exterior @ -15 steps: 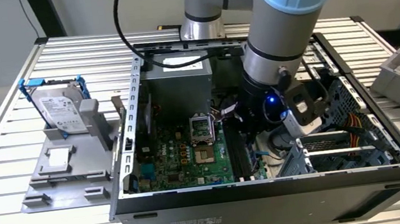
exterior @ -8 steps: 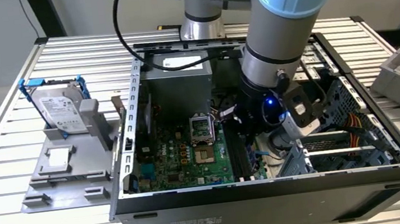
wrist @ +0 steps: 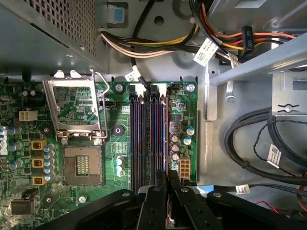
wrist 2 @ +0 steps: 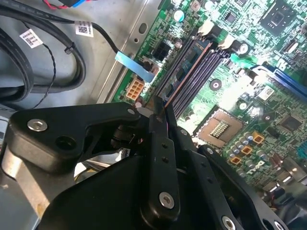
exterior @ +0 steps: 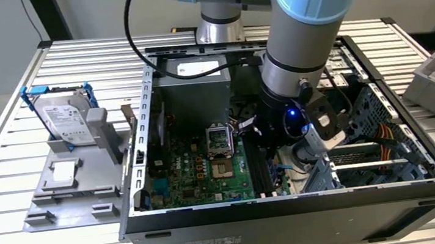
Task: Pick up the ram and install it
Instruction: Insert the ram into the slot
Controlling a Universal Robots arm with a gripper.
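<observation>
In the exterior view, an open computer case (exterior: 292, 199) lies on a slatted metal counter (exterior: 7, 152). The arm (exterior: 305, 32) reaches down into the case, and its gripper (exterior: 273, 143) sits low over the green motherboard (exterior: 199, 173), just beside the dark memory slots (exterior: 258, 173) toward the exterior view's right of the board. The silver processor socket (exterior: 217, 139) is a little to the exterior view's left of the gripper. Outside the case, on the exterior view's left, a grey hard drive with blue rails (exterior: 65, 118) leans upright in a grey holder (exterior: 73, 187).

In the second wrist view, the black jaws stand nearly closed, their fingertips pressed against a thin edge-on board, the ram (wrist 2: 189, 72), which runs away from the gripper (wrist 2: 160, 112) along the outermost of the memory slots (wrist 2: 201, 76). Whether the ram is fully seated there cannot be told. Black cables (wrist 2: 43, 62) curl over the bare case floor beside the motherboard.

In the first wrist view, the gripper (wrist: 168, 184) points at the near end of the parallel memory slots (wrist: 148, 139), its jaws drawn close together around the narrow stick. The open processor socket (wrist: 81, 120) lies beside the slots, and bundled power wires (wrist: 144, 45) cross above them.
</observation>
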